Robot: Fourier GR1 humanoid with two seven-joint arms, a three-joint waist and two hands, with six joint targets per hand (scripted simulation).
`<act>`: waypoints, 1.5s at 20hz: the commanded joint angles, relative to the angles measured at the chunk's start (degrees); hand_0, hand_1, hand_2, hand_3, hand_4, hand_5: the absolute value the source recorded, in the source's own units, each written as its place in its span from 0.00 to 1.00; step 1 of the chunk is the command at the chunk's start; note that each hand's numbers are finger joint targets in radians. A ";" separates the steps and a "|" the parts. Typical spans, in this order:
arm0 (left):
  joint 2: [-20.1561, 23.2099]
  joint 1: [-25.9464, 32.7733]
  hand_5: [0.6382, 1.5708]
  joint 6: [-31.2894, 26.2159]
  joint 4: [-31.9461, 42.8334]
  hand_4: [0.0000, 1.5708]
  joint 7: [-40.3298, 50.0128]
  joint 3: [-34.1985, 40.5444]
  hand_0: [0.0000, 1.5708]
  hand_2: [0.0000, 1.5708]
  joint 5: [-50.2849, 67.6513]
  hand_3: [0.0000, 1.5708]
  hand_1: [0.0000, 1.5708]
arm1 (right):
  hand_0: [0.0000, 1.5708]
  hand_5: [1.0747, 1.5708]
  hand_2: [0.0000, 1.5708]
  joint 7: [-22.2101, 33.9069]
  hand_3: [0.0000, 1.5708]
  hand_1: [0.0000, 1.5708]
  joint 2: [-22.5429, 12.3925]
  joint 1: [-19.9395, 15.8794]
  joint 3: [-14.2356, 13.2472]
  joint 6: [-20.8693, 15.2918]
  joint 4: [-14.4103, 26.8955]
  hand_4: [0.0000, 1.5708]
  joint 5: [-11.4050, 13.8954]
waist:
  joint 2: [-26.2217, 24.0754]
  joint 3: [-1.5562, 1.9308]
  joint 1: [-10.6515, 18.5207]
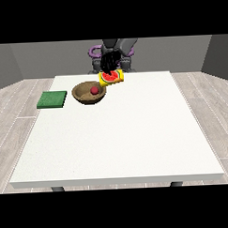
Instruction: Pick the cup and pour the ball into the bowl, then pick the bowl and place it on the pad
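Note:
The yellow cup [111, 78] hangs tilted just above the table at the far middle, its red inside turned toward the camera and the bowl. A black hand [111, 62] is curled round it from above; its grey forearm comes down from the view's upper right, so I read it as the hand at the view's right. The brown bowl [83, 97] stands on the table just left of the cup. A red ball [94, 90] lies inside the bowl. The green pad [52, 99] lies flat further left, apart from the bowl. No other hand shows.
The white table [117, 139] stretches wide toward the camera. The robot's grey body with purple parts [92, 52] stands behind the far edge. Grey plank floor surrounds the table.

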 commanded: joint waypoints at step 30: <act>12.17 22.00 0.98 -38.67 -28.79 0.00 -59.78 55.06 0.00 0.00 94.30 0.00 0.00 | 0.00 0.99 0.00 3.16 0.00 0.00 5.02 2.52 4.79 -9.27 -21.78 0.31 5.42 | 20.18 -0.11 8.78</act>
